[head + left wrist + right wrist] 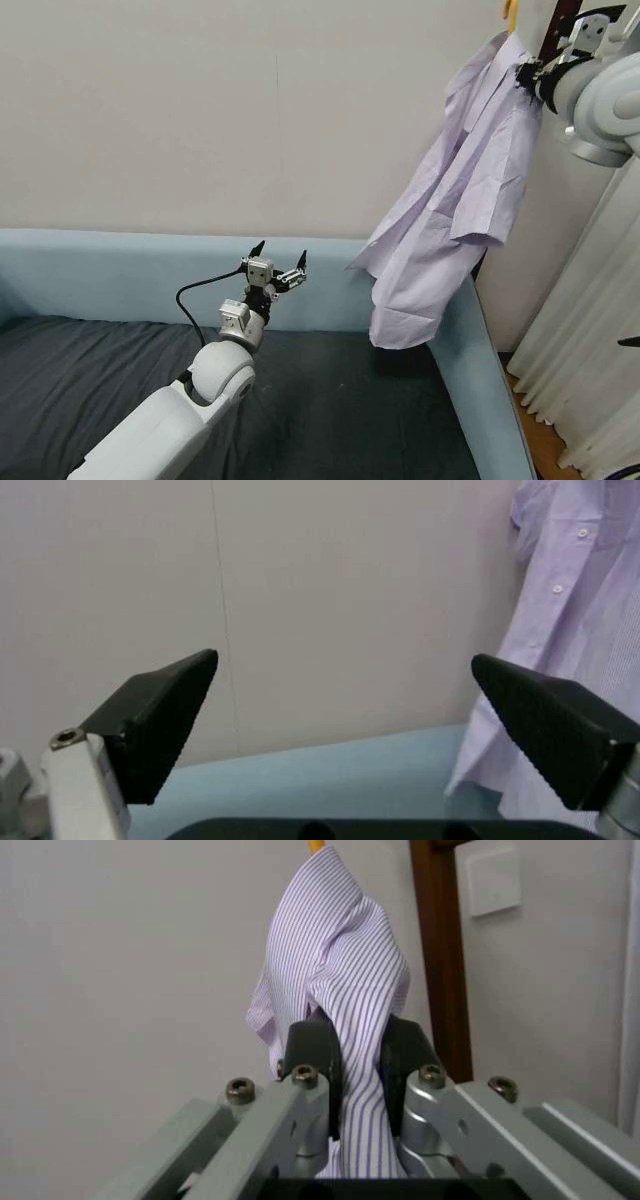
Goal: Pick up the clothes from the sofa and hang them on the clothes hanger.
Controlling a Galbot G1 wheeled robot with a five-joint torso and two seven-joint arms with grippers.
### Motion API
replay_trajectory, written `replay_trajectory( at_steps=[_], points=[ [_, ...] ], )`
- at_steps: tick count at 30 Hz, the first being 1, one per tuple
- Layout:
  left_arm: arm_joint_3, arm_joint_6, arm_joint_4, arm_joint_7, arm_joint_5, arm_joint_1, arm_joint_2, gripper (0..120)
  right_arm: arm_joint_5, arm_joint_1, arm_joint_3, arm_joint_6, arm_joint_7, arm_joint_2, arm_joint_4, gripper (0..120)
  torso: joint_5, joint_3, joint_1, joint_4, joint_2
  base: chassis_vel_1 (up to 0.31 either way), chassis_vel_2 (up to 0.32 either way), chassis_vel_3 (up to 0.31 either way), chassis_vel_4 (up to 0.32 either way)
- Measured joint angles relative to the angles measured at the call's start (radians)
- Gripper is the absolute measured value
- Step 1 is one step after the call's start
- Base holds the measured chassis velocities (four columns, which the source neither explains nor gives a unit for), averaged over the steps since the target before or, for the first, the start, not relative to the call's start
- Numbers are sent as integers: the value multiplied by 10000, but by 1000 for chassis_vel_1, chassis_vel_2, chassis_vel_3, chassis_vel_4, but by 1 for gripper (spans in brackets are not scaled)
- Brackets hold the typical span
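A lilac striped shirt [455, 195] hangs high at the right, its collar up by a yellow hanger hook [510, 12]. My right gripper [526, 75] is shut on the shirt's shoulder fabric; in the right wrist view the striped cloth [345, 990] is pinched between the black pads [310, 1057]. My left gripper [278, 258] is open, raised above the dark sofa seat [330, 410] and well left of the shirt. Its black fingers [165, 712] are spread wide, with the shirt [570, 630] beyond them.
The sofa has a pale blue backrest [110, 270] and right armrest [480, 370]. A plain wall stands behind. A dark clothes stand [555, 30] and white curtains [590, 330] are at the right, with wooden floor [545, 450] below.
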Motion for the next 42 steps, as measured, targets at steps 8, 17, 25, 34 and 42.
replay_trajectory(
  at_steps=[8,17,25,34,42],
  points=[
    [-228,-39,-112,3,-21,147,222,100,-1104,630,-650,330,890,666,-1415,7,-1,1,0,3,0,0,0,0,0],
    [-279,-96,-126,12,-24,158,191,100,-1341,789,-792,514,1404,1000,-2141,7,-1,0,-1,0,2,0,0,0,0],
    [-351,-100,-278,16,-22,262,248,100,-1937,880,-807,829,1745,1135,-2736,7,0,1,-1,4,1,0,0,0,0],
    [-422,-104,-435,20,-10,380,242,100,-1270,758,-904,753,1940,530,-1124,7,0,-1,-2,-3,2,0,0,0,0],
    [-491,-98,-595,20,-3,483,320,100,-844,745,-1132,479,2423,-67,221,7,-1,-1,-2,1,2,0,0,0,0]
  ],
)
